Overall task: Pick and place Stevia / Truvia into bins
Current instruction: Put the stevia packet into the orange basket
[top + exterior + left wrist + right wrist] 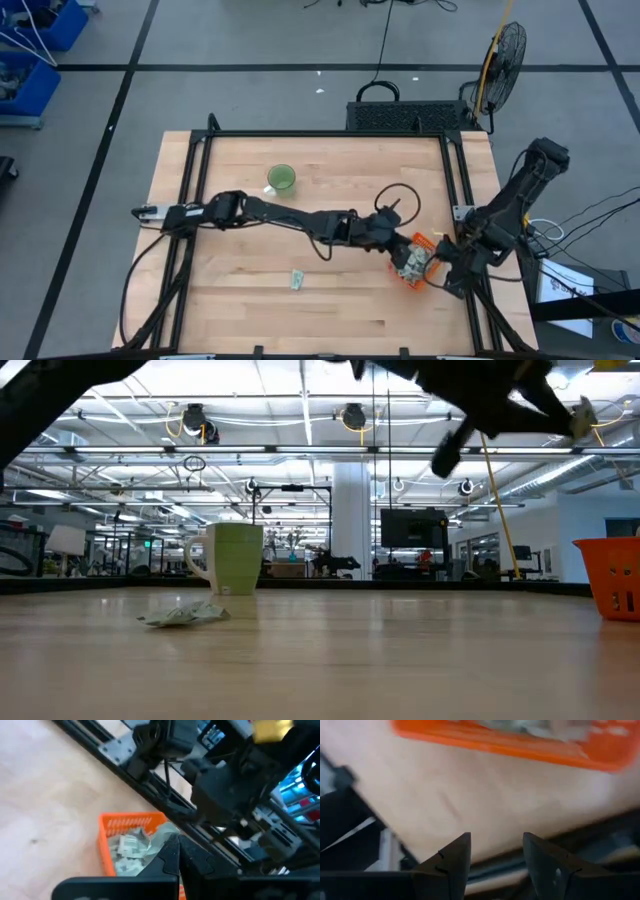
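The left arm stretches across the bench from its base at the left side, its links nearly flat and running rightward, so the left claw (408, 262) sits far over on the right side. In the left wrist view its two dark fingers (172, 857) are pressed together at the tips, pinching a pale packet. The right arm rises from its mount at the bench's right edge, elbow bent high and back, wrist folded down. The right claw (496, 865) hangs at that edge, its fingers (454, 862) spread apart with nothing between them.
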